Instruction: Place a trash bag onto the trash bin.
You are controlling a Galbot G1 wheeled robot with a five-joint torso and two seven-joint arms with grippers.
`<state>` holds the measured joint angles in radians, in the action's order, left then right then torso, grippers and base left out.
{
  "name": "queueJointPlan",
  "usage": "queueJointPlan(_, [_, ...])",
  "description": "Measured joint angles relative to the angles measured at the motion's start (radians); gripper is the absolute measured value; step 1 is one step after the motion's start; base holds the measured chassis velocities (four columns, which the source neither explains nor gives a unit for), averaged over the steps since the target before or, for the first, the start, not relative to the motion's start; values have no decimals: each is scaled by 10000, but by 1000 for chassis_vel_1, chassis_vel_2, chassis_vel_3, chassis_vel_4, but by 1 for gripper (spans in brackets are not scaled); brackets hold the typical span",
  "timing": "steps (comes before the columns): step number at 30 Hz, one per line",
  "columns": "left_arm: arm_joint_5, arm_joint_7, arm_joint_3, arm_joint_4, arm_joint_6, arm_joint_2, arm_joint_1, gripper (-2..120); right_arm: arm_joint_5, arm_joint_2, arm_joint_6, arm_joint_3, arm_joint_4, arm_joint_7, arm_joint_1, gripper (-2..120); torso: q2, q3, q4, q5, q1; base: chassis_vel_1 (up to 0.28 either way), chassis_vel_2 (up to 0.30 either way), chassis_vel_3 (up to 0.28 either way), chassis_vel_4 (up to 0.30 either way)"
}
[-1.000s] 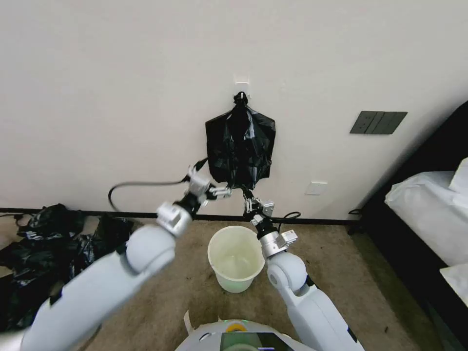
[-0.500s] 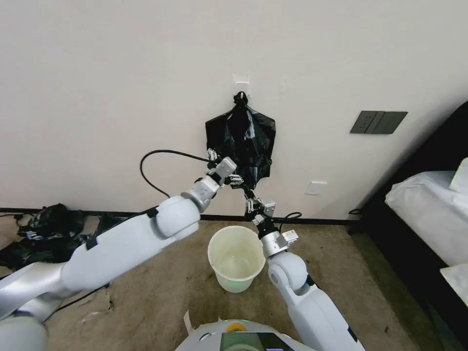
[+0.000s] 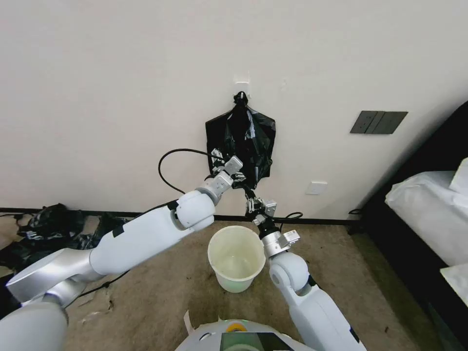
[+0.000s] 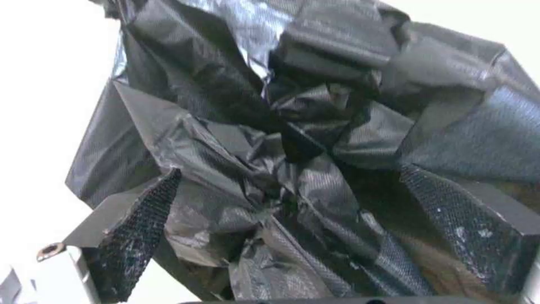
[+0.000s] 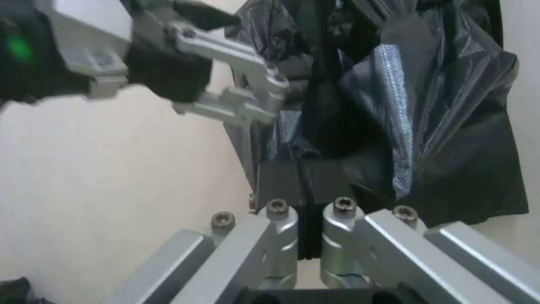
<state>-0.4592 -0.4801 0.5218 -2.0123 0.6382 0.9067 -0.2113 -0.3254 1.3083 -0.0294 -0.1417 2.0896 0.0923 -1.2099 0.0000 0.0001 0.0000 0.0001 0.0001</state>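
While the trash bin [image 3: 237,257] stands unlined, the right gripper [image 3: 249,192] pinches the hanging trash bag's [image 3: 240,146] bottom edge and the left gripper [image 3: 240,176], jaws apart, reaches into its folds.

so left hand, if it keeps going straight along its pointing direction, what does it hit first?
Most likely the glossy black plastic bundle with a knotted top hanging on the wall. The left hand is open, fingers spread around the crumpled film, seemingly almost touching it; exact depth is unclear.
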Motion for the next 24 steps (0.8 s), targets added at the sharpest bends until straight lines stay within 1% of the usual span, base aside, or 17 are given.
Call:
queueJointPlan(3, [74, -131, 47, 130, 126, 107, 10, 99, -42, -2, 7, 1, 22, 0, 3, 0, 0, 0, 0, 0, 0, 0, 0, 0, 0])
queueJointPlan(4, [135, -242, 55, 239, 223, 183, 8, 93, -108, -6, 19, 1, 62, 1, -1, 0, 0, 0, 0, -1, 0, 0, 0, 0, 0])
queueJointPlan(5, [135, -242, 55, 239, 223, 183, 8, 93, -108, -6, 19, 1, 62, 1, -1, 0, 0, 0, 0, -1, 0, 0, 0, 0, 0])
queueJointPlan(10, [171, -584, -64, 583, 242, 419, -139, 72, -191, -30, 41, -17, 157, 5, -22, 0, 0, 0, 1, -1, 0, 0, 0, 0, 0])
queueJointPlan(11, [171, -584, -64, 583, 242, 419, -139, 72, -191, -30, 41, -17, 157, 5, -22, 0, 0, 0, 1, -1, 0, 0, 0, 0, 0])
queueJointPlan(12, [145, -644, -128, 625, 226, 461, -175, 69, -199, -39, 43, -30, 165, 7, -22, 0, 0, 0, 0, -2, -1, 0, 0, 0, 0])
queueJointPlan(13, [59, -714, -199, 657, 208, 498, -215, 62, -205, -44, 44, -44, 167, 12, -22, 0, 0, 0, 0, -1, -1, 0, 0, 0, 0])
queueJointPlan(14, [-41, -783, -257, 687, 188, 522, -254, 58, -208, -50, 45, -53, 168, 15, -22, 0, 0, 0, 0, -1, -1, 0, 0, 0, 0])
queueJointPlan(15, [-113, -844, -308, 720, 145, 540, -299, 55, -211, -55, 46, -60, 167, 18, -22, 0, 0, 0, 0, -1, -1, 0, 0, 0, 0])
queueJointPlan(16, [-113, -844, -308, 720, 145, 540, -299, 55, -211, -55, 46, -60, 167, 18, -22, 0, 0, 0, 0, -1, -1, 0, 0, 0, 0])
queueJointPlan(17, [-140, -879, -348, 749, 79, 548, -343, 52, -213, -58, 46, -63, 167, 20, -23, 0, 0, 0, -1, -1, -1, 0, 0, 0, 0])
queueJointPlan(18, [-181, -933, -429, 794, -59, 560, -447, 43, -216, -66, 48, -64, 168, 24, -21, 0, -1, 0, 0, -1, -1, 0, 0, 0, 0])
queueJointPlan(19, [-181, -933, -429, 794, -59, 560, -447, 43, -216, -66, 48, -64, 168, 24, -21, 0, -1, 0, 0, -1, -1, 0, 0, 0, 0])
queueJointPlan(20, [-208, -943, -462, 801, -110, 568, -493, 40, -217, -70, 49, -65, 168, 25, -20, 0, 0, 0, 1, -1, -1, 0, 0, 0, 0])
queueJointPlan(21, [-276, -972, -553, 811, -259, 579, -610, 33, -217, -77, 50, -67, 168, 30, -10, 0, 0, 0, 0, -2, -1, 0, 0, 0, 0])
queueJointPlan(22, [-276, -972, -553, 811, -259, 579, -610, 33, -217, -77, 50, -67, 168, 30, -10, 0, 0, 0, 0, -2, -1, 0, 0, 0, 0])
queueJointPlan(24, [-395, -1002, -735, 822, -542, 589, -792, 23, -218, -87, 53, -70, 169, 38, -5, 0, 0, 0, 0, -1, -1, 0, 0, 0, 0])
